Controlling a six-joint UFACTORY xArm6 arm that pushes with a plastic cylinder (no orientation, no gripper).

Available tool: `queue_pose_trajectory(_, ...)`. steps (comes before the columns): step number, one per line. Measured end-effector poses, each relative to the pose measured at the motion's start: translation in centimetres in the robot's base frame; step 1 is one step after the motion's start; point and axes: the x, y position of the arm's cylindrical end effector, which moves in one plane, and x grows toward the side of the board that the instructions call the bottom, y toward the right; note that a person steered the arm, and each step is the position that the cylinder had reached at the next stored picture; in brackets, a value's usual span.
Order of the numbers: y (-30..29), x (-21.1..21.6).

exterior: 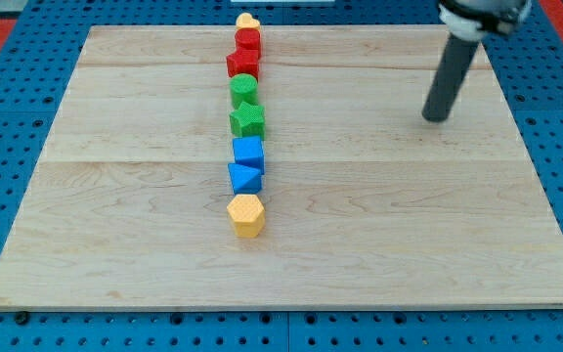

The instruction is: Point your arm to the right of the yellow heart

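The yellow heart (247, 20) sits at the top end of a straight column of blocks, near the board's top edge. My tip (437, 116) is at the end of the dark rod at the view's upper right. It lies far to the right of the heart and lower in the view, touching no block.
Below the heart the column runs down: a red block (248, 40), a red star (242, 64), a green block (243, 88), a green star (247, 120), a blue cube (248, 152), a blue triangle (244, 177), a yellow hexagon (246, 214). The wooden board (115, 196) lies on a blue pegboard.
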Motion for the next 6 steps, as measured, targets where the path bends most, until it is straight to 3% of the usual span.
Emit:
queue_pose_trajectory(2,-0.9,-13.8)
queue_pose_trajectory(4,-3.2,-15.9)
queue_pose_trajectory(6,-12.5,-15.9)
